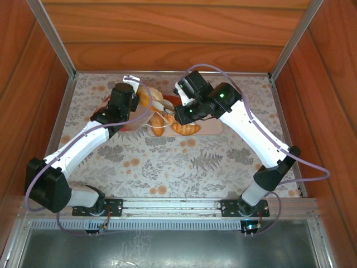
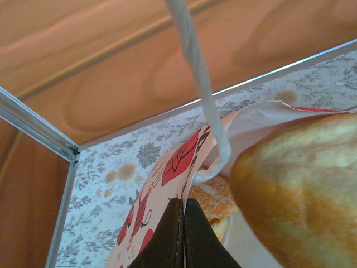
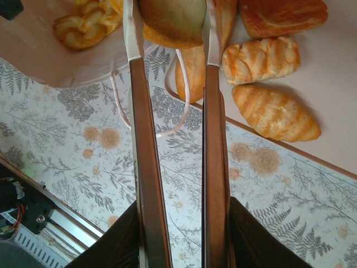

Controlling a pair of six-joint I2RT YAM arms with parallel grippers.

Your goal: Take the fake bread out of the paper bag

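Observation:
My left gripper (image 2: 184, 209) is shut on the top edge of the paper bag (image 2: 167, 167), pale with red marks. The bag's white string handle (image 2: 196, 67) rises past the camera. An orange sugared bun (image 2: 217, 195) lies in the bag's mouth. A large golden loaf (image 2: 301, 190) looms close on the right. My right gripper (image 3: 170, 33) is shut on a golden-brown loaf (image 3: 170, 19), held between its fingertips (image 3: 133, 39) above the bag's string loops (image 3: 181, 95). A twisted pastry (image 3: 89, 25) rests on the bag's pale paper (image 3: 50, 56). From above, both grippers (image 1: 133, 89) (image 1: 165, 106) meet at the table's far middle.
A pale pink tray (image 3: 334, 78) holds several pastries, among them two striped croissants (image 3: 261, 58) (image 3: 276, 111) and a darker loaf (image 3: 281, 17). From above, the tray (image 1: 215, 129) lies under the right arm. Wooden walls and metal rails (image 1: 56, 39) enclose the floral tablecloth (image 1: 167, 162).

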